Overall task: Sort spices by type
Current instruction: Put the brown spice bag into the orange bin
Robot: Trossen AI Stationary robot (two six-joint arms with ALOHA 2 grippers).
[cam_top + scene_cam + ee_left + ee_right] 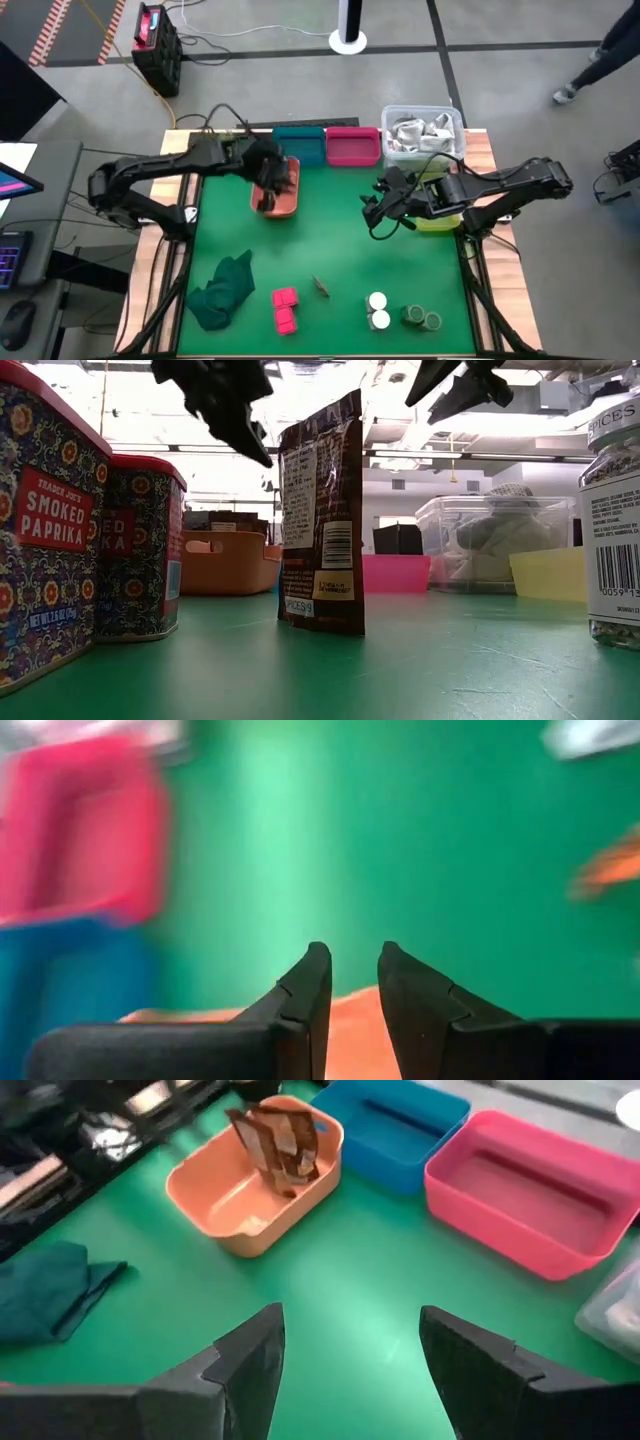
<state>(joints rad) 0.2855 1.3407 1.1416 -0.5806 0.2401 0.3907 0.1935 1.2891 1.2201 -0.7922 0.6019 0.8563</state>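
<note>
My left gripper (272, 188) (352, 955) hovers over the orange bin (285, 205), its fingers a narrow gap apart with nothing between them. Reddish-brown packets (280, 1140) lean against a wall inside that bin. My right gripper (378, 210) (350, 1312) hangs open over bare green mat at mid-table. Near the front edge, one brown packet (320, 285) (322, 510) stands on its lower edge. Also there are two magenta boxes (285, 310) (45, 530), two white-topped jars (378, 311) and two greenish jars (422, 318).
Along the far edge stand a teal bin (298, 146), a pink bin (352, 148) and a clear tub of crumpled grey-white cloth. A yellow-green bin (440, 222) lies under my right arm. A dark green cloth (225, 290) lies front left. There is open mat at the centre.
</note>
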